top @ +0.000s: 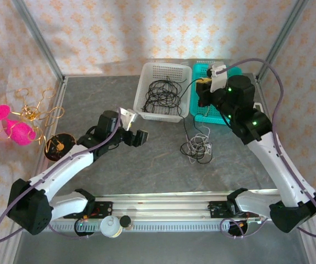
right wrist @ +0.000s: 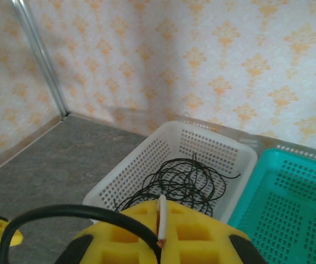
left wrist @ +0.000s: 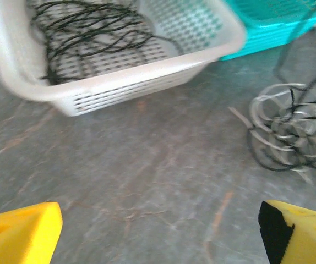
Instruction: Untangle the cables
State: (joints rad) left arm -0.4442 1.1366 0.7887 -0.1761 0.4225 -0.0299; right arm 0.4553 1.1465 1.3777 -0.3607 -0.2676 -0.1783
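The step in hand looks like pulling one cable out of the tangle [top: 197, 147]; the tangle is a small black-and-white heap on the counter [top: 147, 176], in front of the two baskets and between the arms. The right gripper [top: 203, 93] is up over the baskets; its jaws are pressed together, pinching a white cable [right wrist: 161, 217] by its end, and a black strand [right wrist: 48, 210] comes out of the same pinch and curves off to the side. One loose black cable [top: 161, 94] already lies in loops in the white basket [top: 142, 91]; the teal basket [right wrist: 290, 209] sits right beside it.

The left gripper [left wrist: 159, 226] hangs low over the bare counter with its jaws spread wide and nothing in them; the tangle is near it, off to its right.

The next move probably needs the left gripper to come up near the baskets and close beside the right one.

The tangle is roundish, so it has no clear long way. In the top view a thin dark line runs from it away from the arm bases, up to the right gripper; the white end pokes up out of the jaws.
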